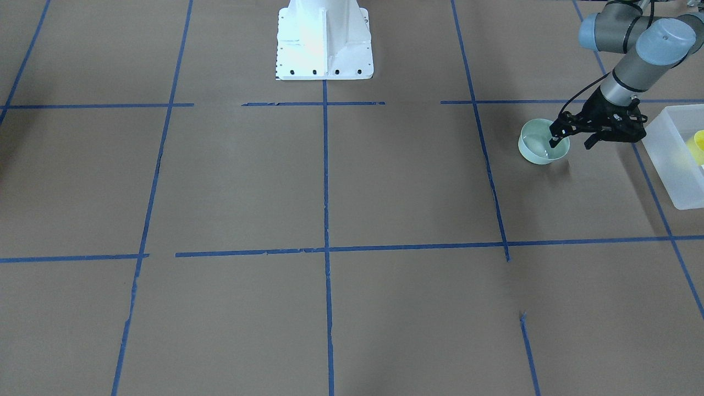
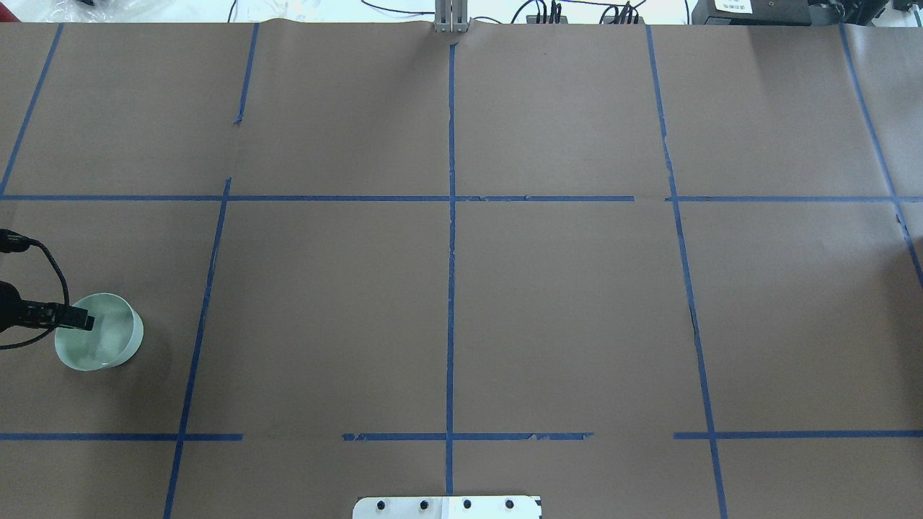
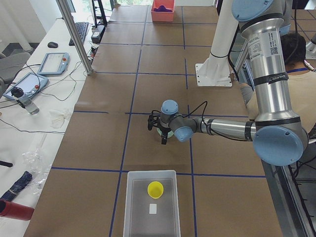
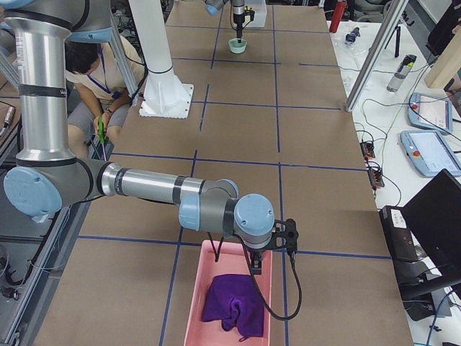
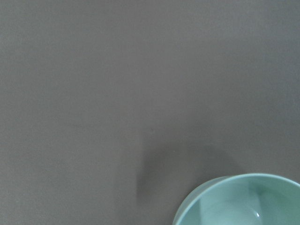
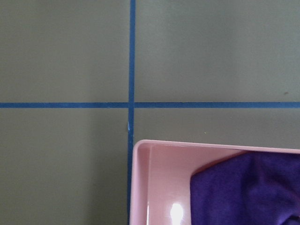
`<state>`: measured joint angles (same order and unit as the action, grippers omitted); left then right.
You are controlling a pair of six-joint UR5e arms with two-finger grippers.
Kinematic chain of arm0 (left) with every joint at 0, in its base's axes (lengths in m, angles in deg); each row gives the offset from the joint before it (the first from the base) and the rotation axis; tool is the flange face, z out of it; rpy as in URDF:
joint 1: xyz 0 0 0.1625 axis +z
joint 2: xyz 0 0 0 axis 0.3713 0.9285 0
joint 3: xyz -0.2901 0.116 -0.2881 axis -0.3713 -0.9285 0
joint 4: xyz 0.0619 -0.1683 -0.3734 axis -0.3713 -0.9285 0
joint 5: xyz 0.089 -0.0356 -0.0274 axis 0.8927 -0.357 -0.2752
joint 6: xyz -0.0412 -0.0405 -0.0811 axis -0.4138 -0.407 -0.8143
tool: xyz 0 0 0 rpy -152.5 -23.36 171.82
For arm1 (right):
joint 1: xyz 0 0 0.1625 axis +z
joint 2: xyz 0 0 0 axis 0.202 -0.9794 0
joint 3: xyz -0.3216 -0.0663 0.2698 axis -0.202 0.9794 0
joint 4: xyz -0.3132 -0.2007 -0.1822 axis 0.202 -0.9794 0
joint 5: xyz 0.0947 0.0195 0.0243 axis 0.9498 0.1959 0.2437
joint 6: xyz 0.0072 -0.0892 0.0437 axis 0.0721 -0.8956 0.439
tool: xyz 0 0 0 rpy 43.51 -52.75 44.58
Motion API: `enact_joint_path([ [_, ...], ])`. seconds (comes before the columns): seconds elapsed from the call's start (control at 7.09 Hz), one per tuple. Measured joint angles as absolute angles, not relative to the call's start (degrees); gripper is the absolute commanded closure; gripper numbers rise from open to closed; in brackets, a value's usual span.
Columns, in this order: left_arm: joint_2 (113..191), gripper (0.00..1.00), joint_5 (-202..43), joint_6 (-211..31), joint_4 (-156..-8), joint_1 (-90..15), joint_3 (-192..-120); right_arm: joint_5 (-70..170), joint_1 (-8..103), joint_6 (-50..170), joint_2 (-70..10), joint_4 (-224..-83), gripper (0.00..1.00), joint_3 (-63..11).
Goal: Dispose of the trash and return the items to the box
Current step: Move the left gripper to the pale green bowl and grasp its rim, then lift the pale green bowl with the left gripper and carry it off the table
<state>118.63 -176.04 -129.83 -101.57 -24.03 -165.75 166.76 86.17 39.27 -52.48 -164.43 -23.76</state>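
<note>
The pale mint-green bowl (image 1: 536,148) stands upright on the brown table near the robot's left end; it also shows in the overhead view (image 2: 104,339) and the left wrist view (image 5: 243,201). My left gripper (image 1: 572,143) is open and straddles the bowl's rim: one finger (image 2: 76,321) is inside the bowl, the other outside. The frosted white box (image 1: 668,159) lies just beyond, with the yellow cup (image 3: 155,189) upright inside it. My right gripper (image 4: 270,249) shows only in the exterior right view, and it is open.
A pink tray (image 4: 193,317) with a purple cloth (image 6: 248,192) lies at the table's right end, under the right wrist. The white robot base (image 1: 324,44) stands at the table's middle edge. A small white slip (image 3: 153,209) lies in the box. A person (image 4: 94,72) sits behind the robot.
</note>
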Motion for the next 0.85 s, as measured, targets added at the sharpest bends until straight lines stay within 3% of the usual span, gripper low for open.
enact_joint_path([
  [0.14, 118.54, 0.80, -176.02, -129.86, -101.58, -23.68, -165.70, 166.84, 83.72, 43.93, -52.46, -164.47, 0.00, -27.03],
  [0.28, 118.52, 0.86, -176.02, -129.88, -101.62, -23.38, -165.54, 166.85, 81.30, 48.25, -52.42, -164.47, 0.00, -29.71],
  [0.42, 118.52, 1.00, -176.02, -129.88, -101.64, -22.98, -165.35, 166.84, 78.83, 53.01, -52.25, -164.45, 0.00, -32.29],
  [0.85, 118.45, 1.00, -175.93, -129.81, -101.75, -22.36, -165.33, 166.47, 73.23, 64.70, -51.93, -164.49, 0.00, -38.66],
])
